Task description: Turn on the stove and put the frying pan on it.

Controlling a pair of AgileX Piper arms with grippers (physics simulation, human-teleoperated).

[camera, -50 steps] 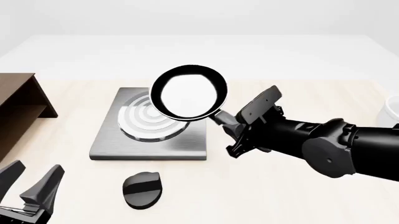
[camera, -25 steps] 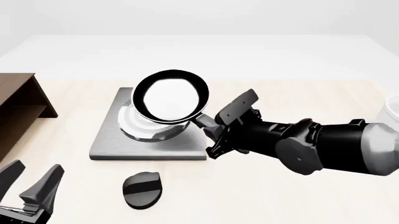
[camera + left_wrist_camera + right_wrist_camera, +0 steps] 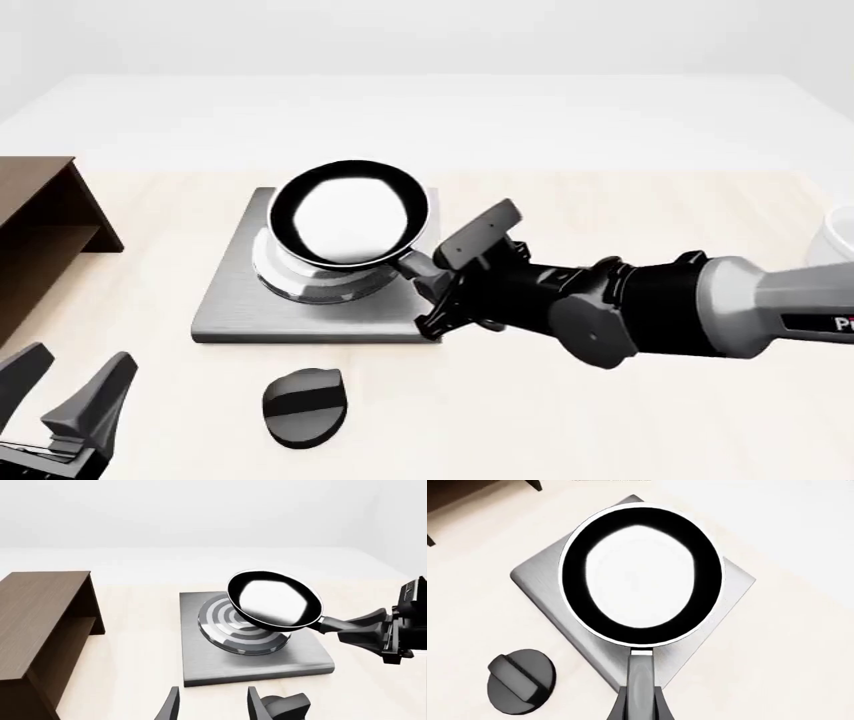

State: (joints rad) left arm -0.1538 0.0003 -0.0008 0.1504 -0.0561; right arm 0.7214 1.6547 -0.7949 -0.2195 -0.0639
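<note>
Two arms: right gripper (image 3: pixel 447 290) jaws grasp the frying pan (image 3: pixel 348 217) handle, pan above the stove (image 3: pixel 320 318); left gripper (image 3: pixel 60 400) jaws released at seven o'clock.

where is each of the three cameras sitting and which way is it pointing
Front view: fixed, above and behind the arms, looking forward and down at the stove; shows the right gripper holding the frying pan and the left gripper, open.
Left wrist view: behind the left fingers, facing the stove and wooden shelf.
Right wrist view: looks along the handle, down at the pan.
All three share pan, stove and knob.
</note>
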